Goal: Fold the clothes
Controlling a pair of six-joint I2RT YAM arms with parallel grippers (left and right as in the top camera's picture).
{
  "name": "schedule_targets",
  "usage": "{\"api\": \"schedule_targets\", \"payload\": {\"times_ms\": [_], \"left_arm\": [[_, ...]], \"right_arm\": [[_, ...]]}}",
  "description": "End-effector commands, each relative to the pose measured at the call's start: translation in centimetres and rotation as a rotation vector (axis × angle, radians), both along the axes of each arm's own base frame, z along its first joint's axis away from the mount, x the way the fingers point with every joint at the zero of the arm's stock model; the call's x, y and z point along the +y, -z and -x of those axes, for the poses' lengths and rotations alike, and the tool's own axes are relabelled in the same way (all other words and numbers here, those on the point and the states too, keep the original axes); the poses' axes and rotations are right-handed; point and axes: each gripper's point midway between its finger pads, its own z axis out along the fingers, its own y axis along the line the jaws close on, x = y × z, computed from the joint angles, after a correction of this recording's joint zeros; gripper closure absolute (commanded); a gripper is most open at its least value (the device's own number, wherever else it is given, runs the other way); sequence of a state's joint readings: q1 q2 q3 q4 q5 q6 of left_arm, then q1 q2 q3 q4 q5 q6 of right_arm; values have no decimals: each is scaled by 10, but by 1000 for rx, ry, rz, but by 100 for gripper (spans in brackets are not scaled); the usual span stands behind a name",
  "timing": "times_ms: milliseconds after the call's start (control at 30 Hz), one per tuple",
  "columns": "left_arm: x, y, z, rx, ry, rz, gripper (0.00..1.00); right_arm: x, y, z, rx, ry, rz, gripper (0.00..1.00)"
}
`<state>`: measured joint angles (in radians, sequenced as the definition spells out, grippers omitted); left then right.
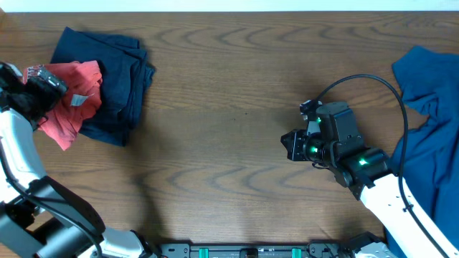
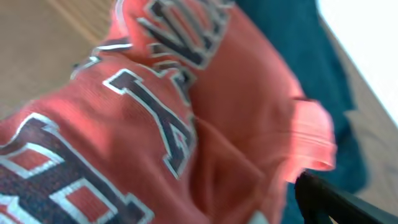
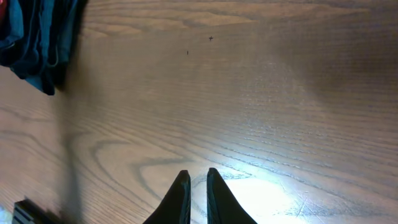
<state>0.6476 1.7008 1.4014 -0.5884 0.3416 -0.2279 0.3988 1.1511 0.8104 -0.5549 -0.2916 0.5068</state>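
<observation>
Right tool (image 1: 287, 145): you see it clenched with nothing in it, over the table (image 1: 215, 86), right of centre.
Blue garment (image 1: 430, 100): rumpled along the right edge.
Left tool (image 1: 61, 84): spread wide, released, on the coral T-shirt (image 2: 236, 93).
Coral T-shirt: bunched atop the navy garment (image 1: 118, 79), far-left corner.

The brown wood-grain table (image 1: 229, 86) carries a folded navy garment (image 1: 122, 79) at left and a blue garment (image 1: 430, 107) at right

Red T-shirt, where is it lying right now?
Overhead view, far left of the table: the red T-shirt lies crumpled on the left edge of the dark navy garment, with the left claw over it.
</observation>
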Motion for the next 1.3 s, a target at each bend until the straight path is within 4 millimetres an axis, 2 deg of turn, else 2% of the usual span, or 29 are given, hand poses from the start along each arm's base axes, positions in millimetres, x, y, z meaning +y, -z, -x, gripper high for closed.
{"api": "schedule_targets", "payload": {"times_ms": [0, 133, 233, 300, 400, 533, 600, 667, 767, 900, 1000, 1067, 1167, 1267], "left_arm": [[10, 30, 5, 93, -34, 0, 2], [-13, 50, 2, 106, 29, 141, 2], [-21, 57, 9, 140, 27, 188, 2], [-24, 55, 7, 124, 29, 207, 2], [-39, 42, -9, 26, 86, 294, 2], [-33, 36, -26, -26, 93, 228, 2], [-37, 28, -39, -81, 116, 225, 2], [-52, 8, -58, -192, 202, 252, 2], [-72, -23, -76, -330, 280, 333, 2], [-78, -46, -99, -426, 303, 289, 2], [-85, -44, -112, -421, 301, 208, 2], [-100, -40, -116, -404, 356, 161, 2], [-98, -10, -101, -244, 259, 158, 2], [-81, 19, -76, -72, 145, 107, 2]], "right_arm": [[-4, 0, -3, -12, 3, 13, 91], [-4, 0, -3, -11, 3, 13, 91], [-4, 0, -3, -11, 3, 13, 91], [-4, 0, -3, -12, 3, 13, 91], [-4, 0, -3, -12, 3, 13, 91], [-4, 0, -3, -11, 3, 13, 91], [-4, 1, -2, -8, 3, 15, 91], [-5, 1, -2, -4, 3, 16, 91], [-5, 1, -2, -5, 3, 16, 91], [-5, 1, -2, -5, 3, 16, 91], [-5, 1, -2, -5, 3, 16, 91], [-5, 1, -2, -4, 3, 16, 91], [-5, 2, -1, -1, 2, 17, 91], [-4, 2, 0, 5, -2, 13, 91]]}}
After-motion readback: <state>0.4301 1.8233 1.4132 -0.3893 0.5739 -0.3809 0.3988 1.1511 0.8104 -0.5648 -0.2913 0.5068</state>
